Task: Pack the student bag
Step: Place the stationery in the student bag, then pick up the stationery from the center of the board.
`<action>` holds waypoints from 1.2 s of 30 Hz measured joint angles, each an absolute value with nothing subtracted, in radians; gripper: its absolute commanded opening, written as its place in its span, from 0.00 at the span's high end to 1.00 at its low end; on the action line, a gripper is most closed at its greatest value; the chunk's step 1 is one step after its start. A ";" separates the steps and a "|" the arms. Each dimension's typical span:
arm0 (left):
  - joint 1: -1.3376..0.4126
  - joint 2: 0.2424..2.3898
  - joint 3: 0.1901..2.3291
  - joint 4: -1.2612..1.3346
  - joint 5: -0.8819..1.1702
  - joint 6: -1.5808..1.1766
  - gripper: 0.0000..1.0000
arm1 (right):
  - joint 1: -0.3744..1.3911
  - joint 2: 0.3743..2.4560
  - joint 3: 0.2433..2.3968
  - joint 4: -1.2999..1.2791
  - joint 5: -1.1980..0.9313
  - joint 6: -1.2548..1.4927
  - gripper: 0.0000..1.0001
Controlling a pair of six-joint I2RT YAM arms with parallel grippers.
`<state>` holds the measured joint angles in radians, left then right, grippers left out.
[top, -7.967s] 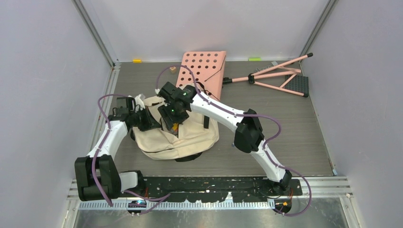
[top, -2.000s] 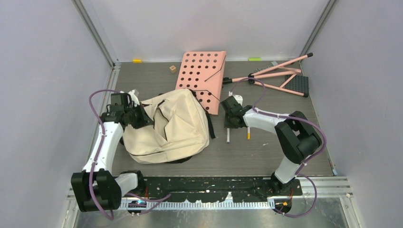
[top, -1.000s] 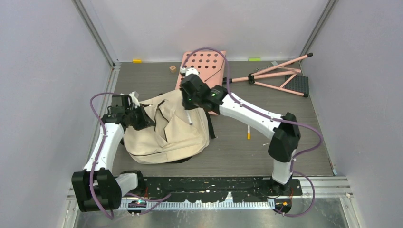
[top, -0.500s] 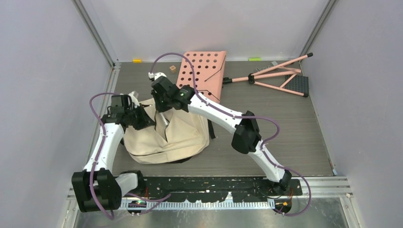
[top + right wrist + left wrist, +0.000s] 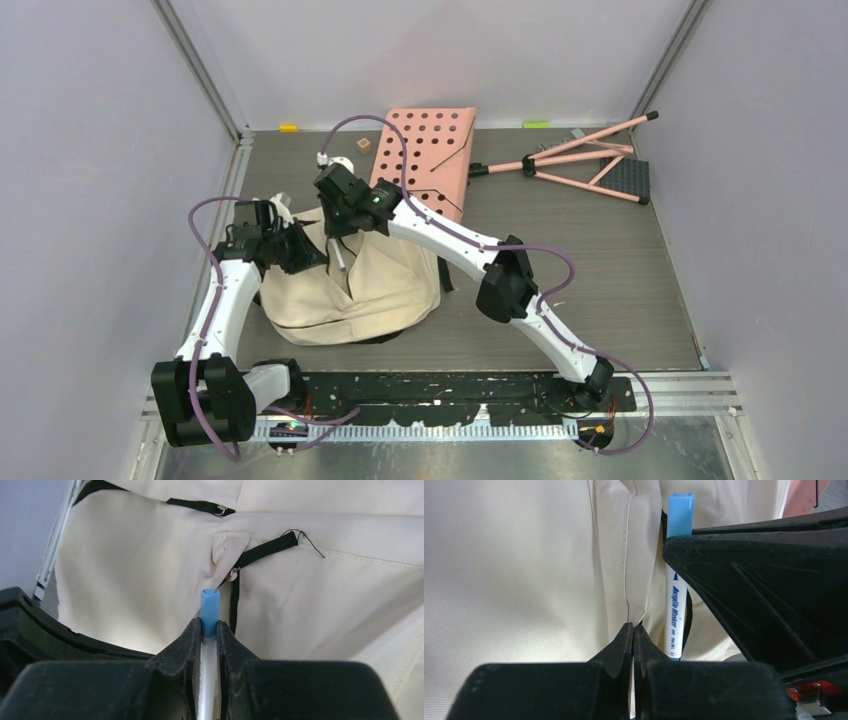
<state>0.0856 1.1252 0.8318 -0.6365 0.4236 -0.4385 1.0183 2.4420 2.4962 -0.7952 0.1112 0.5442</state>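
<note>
A: Where does the student bag sit?
B: The student bag (image 5: 375,290) lies slumped on the table (image 5: 600,280), left of centre in the top view. It is cream cloth with a black strap along its right edge.
A: And the 2 pincers?
B: Both are over the bag's upper left part. The left gripper (image 5: 633,628) has its fingers pressed together on a fold of the bag's cloth. In the left wrist view a seam runs straight down into the tips at the bottom centre.
A: The right one?
B: The right gripper (image 5: 209,626) pinches a marker (image 5: 209,611), which has a white barrel and a light blue cap. In the right wrist view the cap sticks out past the fingertips at the centre of the frame, toward the cloth beside a black zipper (image 5: 234,600).
A: How close are the 2 grippers?
B: Near each other. In the left wrist view the marker stands upright just right of the left fingertips, and the right gripper's black body fills the right side of the frame.
A: Anything else on the table?
B: A pink perforated board (image 5: 435,150) lies at the upper centre. Whether its lower edge touches the bag I cannot tell. A pink folding stand (image 5: 585,160) lies at the upper right, and a small wooden block (image 5: 363,144) sits just left of the board.
</note>
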 measured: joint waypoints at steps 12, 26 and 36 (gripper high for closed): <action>0.088 1.125 0.832 -0.635 0.428 -0.441 1.00 | 1.020 2.462 2.506 -0.837 0.110 0.612 0.70; 0.092 1.125 0.832 -0.641 0.419 -0.432 1.00 | 1.025 2.436 2.465 -0.828 0.114 0.525 0.46; 0.094 1.125 0.834 -0.651 0.403 -0.406 1.00 | 0.986 2.036 2.068 -0.739 0.232 0.358 0.39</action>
<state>0.0940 1.1252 0.8337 -0.6510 0.4026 -0.4061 0.9859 2.0361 2.0682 -0.7391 0.2317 0.3576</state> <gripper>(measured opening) 0.009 0.584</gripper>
